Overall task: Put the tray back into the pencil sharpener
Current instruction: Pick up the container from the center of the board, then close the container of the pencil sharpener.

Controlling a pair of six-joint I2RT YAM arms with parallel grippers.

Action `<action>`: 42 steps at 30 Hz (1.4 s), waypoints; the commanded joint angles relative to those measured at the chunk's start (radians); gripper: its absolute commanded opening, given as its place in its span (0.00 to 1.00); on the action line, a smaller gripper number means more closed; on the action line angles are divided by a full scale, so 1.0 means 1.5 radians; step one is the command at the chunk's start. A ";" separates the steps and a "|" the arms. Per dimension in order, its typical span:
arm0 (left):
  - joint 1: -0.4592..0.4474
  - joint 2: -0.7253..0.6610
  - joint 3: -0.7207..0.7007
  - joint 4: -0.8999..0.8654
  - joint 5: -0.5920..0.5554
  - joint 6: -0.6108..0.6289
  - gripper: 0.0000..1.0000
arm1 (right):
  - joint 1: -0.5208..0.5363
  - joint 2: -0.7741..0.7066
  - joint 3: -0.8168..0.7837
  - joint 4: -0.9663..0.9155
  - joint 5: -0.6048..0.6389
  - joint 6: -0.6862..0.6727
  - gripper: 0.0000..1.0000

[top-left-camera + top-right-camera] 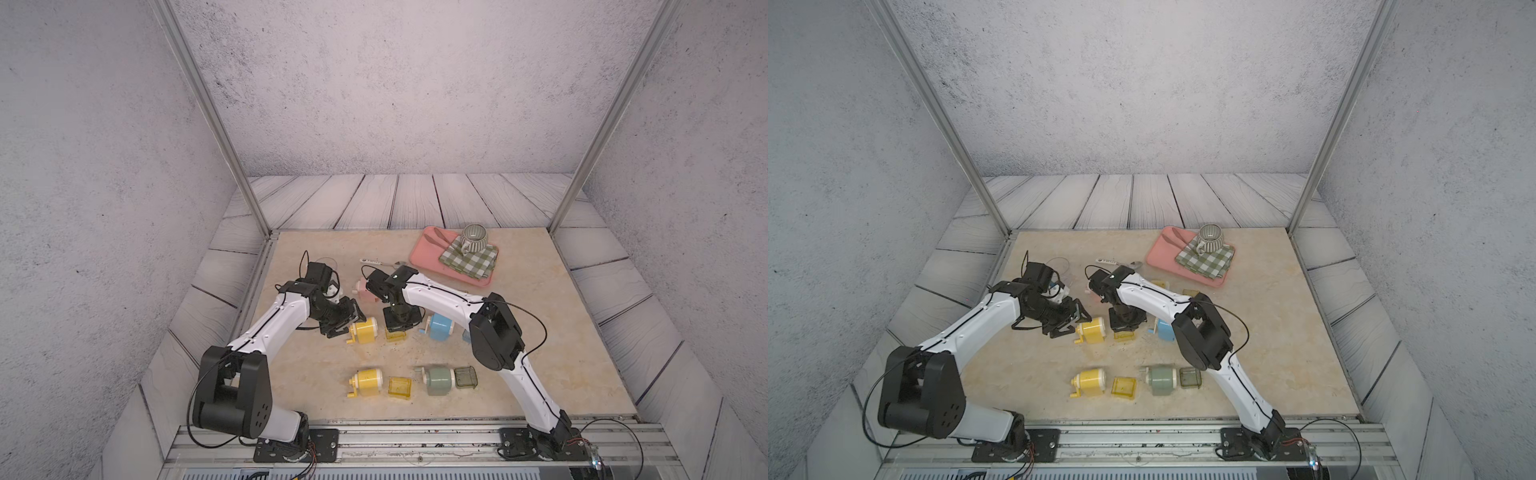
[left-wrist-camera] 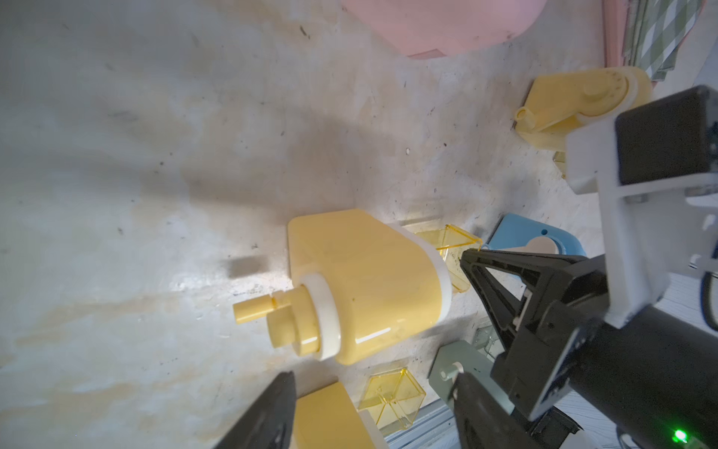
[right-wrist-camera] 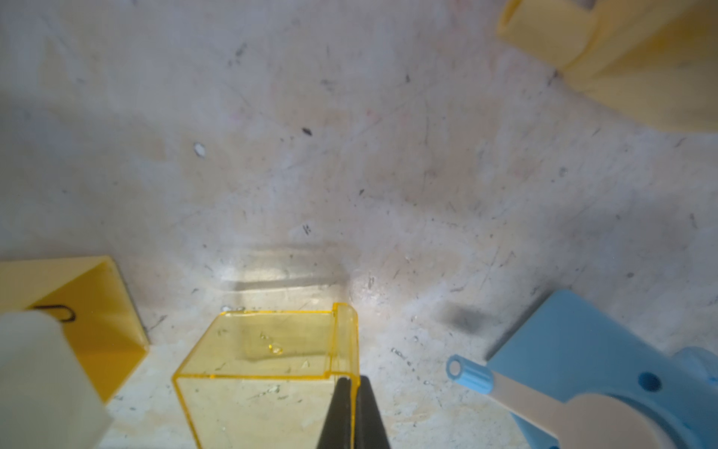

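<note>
Insertion is not yet done: the yellow tray (image 3: pixel 264 350) is pinched by the right gripper (image 3: pixel 351 388) just beside the yellow sharpener (image 2: pixel 365 287); the left gripper (image 1: pixel 347 322) is held parted and empty near it.

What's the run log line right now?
right gripper: shut on yellow tray | left gripper: open beside yellow pencil sharpener | tray: not yet inserted

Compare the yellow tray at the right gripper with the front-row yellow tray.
The gripped yellow tray is pinched by one wall in the shut right gripper; the front yellow tray lies free, no gripper near it. The gripped yellow tray sits between the middle yellow sharpener and the blue sharpener; the front yellow tray sits between the front yellow sharpener and the green sharpener. Both are clear yellow open boxes, outside their sharpeners.
</note>
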 commanded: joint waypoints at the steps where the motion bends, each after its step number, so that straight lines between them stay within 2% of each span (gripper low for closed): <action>1: 0.005 0.011 -0.006 0.015 0.012 0.001 0.68 | 0.002 0.016 0.037 -0.037 0.008 -0.007 0.00; 16: 0.010 0.038 -0.017 0.008 0.002 0.021 0.63 | 0.003 0.041 0.069 -0.038 -0.017 -0.005 0.00; 29: 0.010 0.015 0.026 -0.056 -0.026 0.057 0.69 | 0.003 0.046 0.075 -0.037 -0.022 -0.009 0.00; 32: 0.010 0.035 0.046 -0.083 -0.044 0.080 0.70 | 0.003 0.047 0.075 -0.036 -0.024 -0.009 0.00; 42: 0.010 0.079 0.053 -0.066 -0.026 0.103 0.70 | 0.003 0.051 0.079 -0.037 -0.032 -0.007 0.00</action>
